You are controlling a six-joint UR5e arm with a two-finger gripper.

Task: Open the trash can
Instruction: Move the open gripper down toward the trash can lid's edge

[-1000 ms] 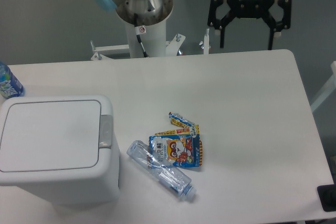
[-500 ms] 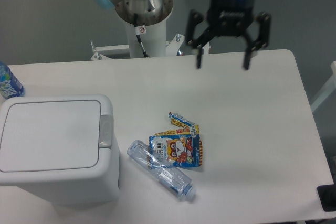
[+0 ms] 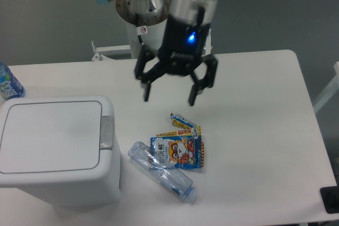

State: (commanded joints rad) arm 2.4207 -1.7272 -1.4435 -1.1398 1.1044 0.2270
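The trash can [image 3: 53, 146] is a large white boxy bin at the table's front left. Its flat lid is closed, and a small grey push-button tab [image 3: 107, 132] sits on the lid's right edge. My gripper [image 3: 169, 99] hangs open and empty above the middle of the table, to the right of and behind the tab, well apart from the bin.
A crushed clear plastic bottle [image 3: 163, 172] lies right of the bin. Colourful snack packets [image 3: 180, 146] lie beside it. A blue-labelled bottle [image 3: 8, 83] stands at the far left edge. The arm's base [image 3: 144, 19] stands behind the table.
My gripper has moved left and toward the front, from behind the table's far right edge to above the table's middle. It has stayed open. The bin's lid has not moved.
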